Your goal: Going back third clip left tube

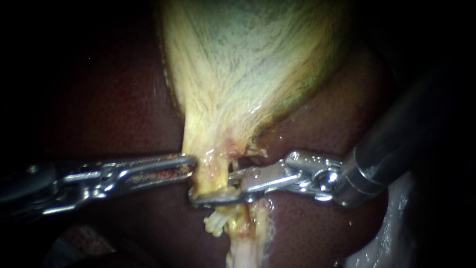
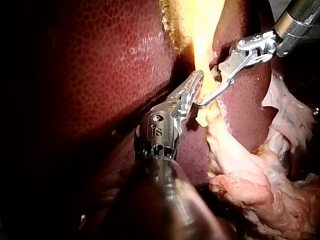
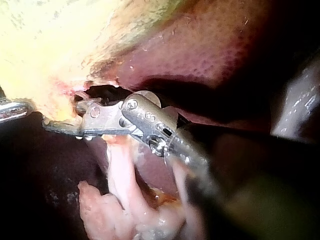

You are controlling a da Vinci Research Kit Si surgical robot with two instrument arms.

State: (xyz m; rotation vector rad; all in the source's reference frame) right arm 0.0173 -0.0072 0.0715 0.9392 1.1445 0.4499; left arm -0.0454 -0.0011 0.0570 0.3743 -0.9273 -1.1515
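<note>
Endoscope view: the slender steel left instrument (image 1: 192, 166) crosses the dark red liver (image 1: 99, 99), and its jaws pinch the neck of the pale yellow, fibrous gallbladder (image 1: 248, 64). The steel right instrument (image 1: 214, 188) holds its jaws apart, astride the short yellowish tube (image 1: 213, 174) just under that neck.

Left wrist view: the left jaws pinch the neck, and the right jaws loop round the tube.

Right wrist view: the right jaws gape at the tube, with pink ragged tissue (image 3: 120, 200) hanging beneath.

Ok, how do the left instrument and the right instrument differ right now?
The left instrument comes in nearly level; the right instrument slants down from the upper right. The left instrument's jaws are shut on the narrow lower end of the gallbladder, while the right instrument's jaws stand open, astride the tube just below. Both end in slim metal jaws that meet at the same stalk of tissue.
</note>
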